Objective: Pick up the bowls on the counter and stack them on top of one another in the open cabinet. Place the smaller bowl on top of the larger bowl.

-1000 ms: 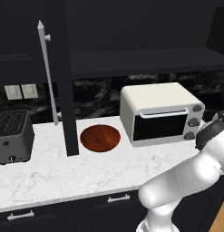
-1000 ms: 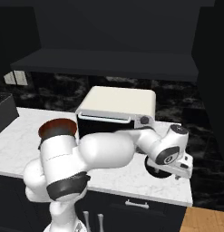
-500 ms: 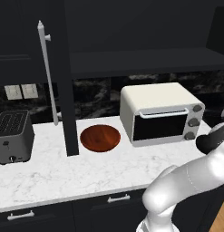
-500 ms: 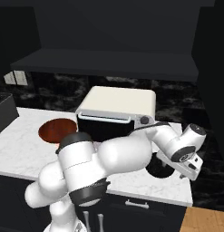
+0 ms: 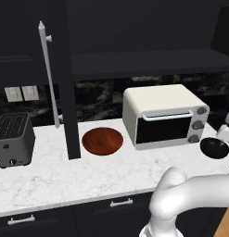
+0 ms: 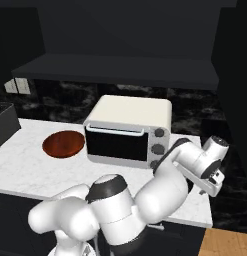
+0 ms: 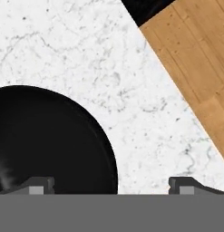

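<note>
Two bowls unstacked: wide reddish-brown wooden bowl (image 5: 102, 140) left of the white toaster oven (image 5: 164, 115), small round black bowl (image 7: 47, 140) at the white marble surface's (image 7: 86, 50) right end. Pincer (image 7: 111, 185) wide, empty, probably straddling the black rim; next: descend, clamp.

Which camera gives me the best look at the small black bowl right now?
The left base view: the whole smaller bowl sits on the counter right of the toaster oven. The hand view shows part of it, close up, cut off at the edge.
</note>
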